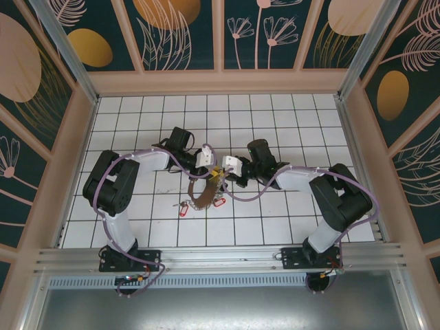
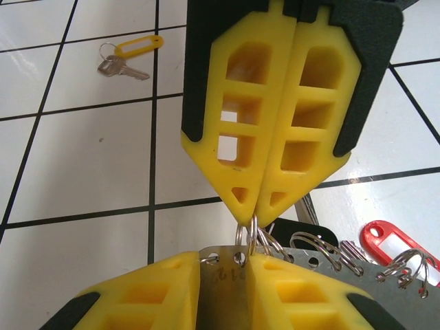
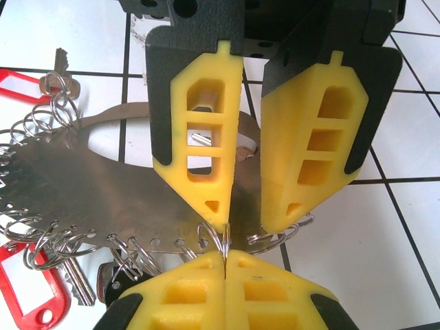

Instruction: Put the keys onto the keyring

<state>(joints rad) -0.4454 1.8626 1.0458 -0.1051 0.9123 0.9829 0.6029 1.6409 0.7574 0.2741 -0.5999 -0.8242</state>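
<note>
the left pincer (image 2: pixel 223 265) is clenched on the rim of the keyring (image 3: pixel 103 185). facing it, the right pincer (image 2: pixel 256 206) is pinched shut on a split ring (image 2: pixel 247 230) at that rim. beyond, one key lies loose on the tiled bench (image 2: pixel 82 158), well apart.

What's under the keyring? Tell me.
Beneath the keyring: a red tag and a silver key; white tile shows through its hole. The plate hides whatever lies under its solid metal.
</note>
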